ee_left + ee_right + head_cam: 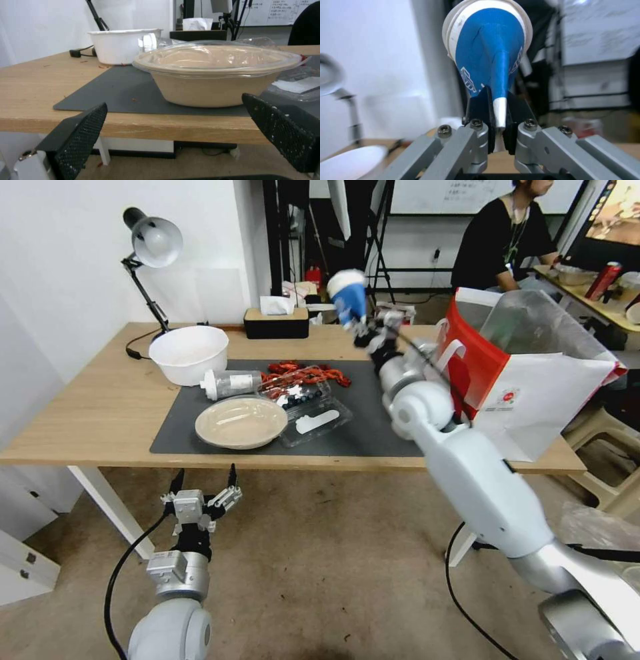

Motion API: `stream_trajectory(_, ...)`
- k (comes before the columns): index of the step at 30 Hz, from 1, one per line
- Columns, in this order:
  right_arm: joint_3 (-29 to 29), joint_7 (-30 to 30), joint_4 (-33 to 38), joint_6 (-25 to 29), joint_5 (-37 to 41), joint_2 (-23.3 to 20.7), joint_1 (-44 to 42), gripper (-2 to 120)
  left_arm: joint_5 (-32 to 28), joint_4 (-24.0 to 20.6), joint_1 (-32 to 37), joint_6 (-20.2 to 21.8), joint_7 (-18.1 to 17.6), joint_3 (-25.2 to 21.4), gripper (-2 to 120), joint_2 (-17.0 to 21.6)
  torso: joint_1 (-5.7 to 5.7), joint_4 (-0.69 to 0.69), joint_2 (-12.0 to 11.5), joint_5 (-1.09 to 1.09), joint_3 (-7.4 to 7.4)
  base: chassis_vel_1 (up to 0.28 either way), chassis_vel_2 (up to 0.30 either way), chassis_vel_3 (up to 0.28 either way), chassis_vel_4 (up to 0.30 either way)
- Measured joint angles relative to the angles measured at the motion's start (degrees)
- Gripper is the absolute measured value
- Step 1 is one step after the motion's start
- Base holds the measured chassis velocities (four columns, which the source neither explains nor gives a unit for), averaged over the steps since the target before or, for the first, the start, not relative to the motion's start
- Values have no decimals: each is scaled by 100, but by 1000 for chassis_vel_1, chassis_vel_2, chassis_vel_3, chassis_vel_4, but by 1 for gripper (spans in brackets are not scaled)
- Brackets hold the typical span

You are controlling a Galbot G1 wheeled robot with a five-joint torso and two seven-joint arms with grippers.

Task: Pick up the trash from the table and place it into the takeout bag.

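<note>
My right claw [498, 117] pinches the crushed blue paper cup [349, 297], lifted clear toward the takeout bag [533, 393]; my left claw [203, 500] waits, spread wide, in front of the table [80, 400].

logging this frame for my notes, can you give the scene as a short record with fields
right tool: raised over the far edge of the table, shut on the blue paper cup, which is squeezed flat at its base
left tool: open, in front of the table's near edge, facing the beige oval bowl
takeout bag: at the table's right end, mouth open
still on the mat: beige oval bowl, clear white-capped bottle, clear clamshell, red scraps
other items: white bowl, tissue box, desk lamp
</note>
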Motion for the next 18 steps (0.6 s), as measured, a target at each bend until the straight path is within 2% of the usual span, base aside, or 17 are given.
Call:
stream_trajectory(2, 320, 467, 505, -597, -266, -179, -37, 3, 27, 6, 1, -10, 0, 15, 100, -13, 0, 0, 0, 1, 0, 0, 0, 0, 0)
stream_trajectory(4, 384, 558, 605, -722, -296, -215, -50, 3, 32, 8, 2, -11, 0, 17, 100, -16, 0, 0, 0, 1, 0, 0, 0, 0, 0)
stream_trajectory(5, 689, 873, 957, -1217, -376, -359, -145, 3, 50, 11, 2, -12, 1, 38, 100, -22, 0, -1, 0, 0, 0, 0, 0, 0, 0)
stream_trajectory(6, 868, 955, 1095, -1396, -474, -445, -232, 3, 61, 13, 5, -13, 1, 48, 100, -25, 0, 0, 0, 1, 0, 0, 0, 0, 0)
stream_trajectory(14, 1537, 1000, 1448, -1840, -1259, -933, -877, 3, 121, 45, 8, -23, 10, 114, 100, -23, 0, -2, 0, 1, 0, 0, 0, 0, 0)
stream_trajectory(18, 1739, 1001, 1527, -1947, -1331, -1002, -1130, 3, 140, 56, 5, -23, 15, 149, 100, -25, 1, 1, 0, 0, 1, 0, 0, 0, 0)
